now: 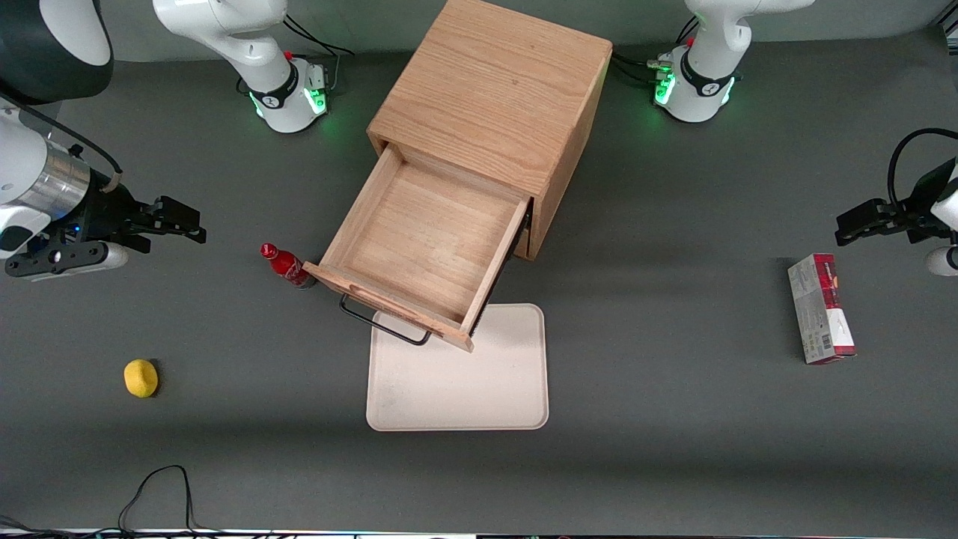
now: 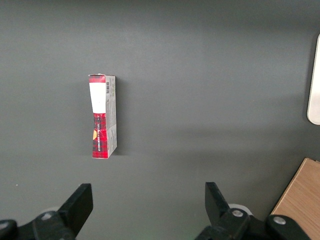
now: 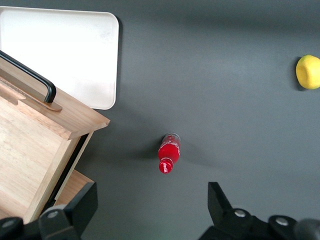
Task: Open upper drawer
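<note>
The jaws of the right arm's gripper stand apart and hold nothing, hanging above the gray surface toward the working arm's end, well clear of the cabinet. Below them, in the right wrist view, a small red bottle stands just beside the corner of the upper drawer. That drawer is already pulled far out of the cabinet, its bare wooden floor exposed and its front overhanging a white tray nearer the front camera. The task looks essentially done. The drawer is probably a stiff, fairly light wooden box that slides on its runners; the black bar handle across its front is the natural place to grip, mid-bar, pulling straight along the runners.
</note>
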Robot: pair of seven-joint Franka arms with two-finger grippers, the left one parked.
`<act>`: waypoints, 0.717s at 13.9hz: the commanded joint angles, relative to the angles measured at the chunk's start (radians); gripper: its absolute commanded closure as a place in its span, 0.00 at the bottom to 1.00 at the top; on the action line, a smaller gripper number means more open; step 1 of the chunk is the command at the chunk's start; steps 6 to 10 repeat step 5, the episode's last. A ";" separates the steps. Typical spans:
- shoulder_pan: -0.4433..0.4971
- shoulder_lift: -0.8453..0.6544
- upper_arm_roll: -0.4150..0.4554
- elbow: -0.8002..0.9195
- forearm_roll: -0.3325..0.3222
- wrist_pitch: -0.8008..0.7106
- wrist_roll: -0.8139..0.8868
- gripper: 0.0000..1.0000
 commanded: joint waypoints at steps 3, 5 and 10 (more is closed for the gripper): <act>-0.011 -0.068 0.007 -0.070 0.004 0.023 0.016 0.01; -0.011 -0.067 0.007 -0.068 -0.007 -0.001 0.020 0.01; -0.011 -0.067 0.007 -0.068 -0.007 -0.001 0.020 0.01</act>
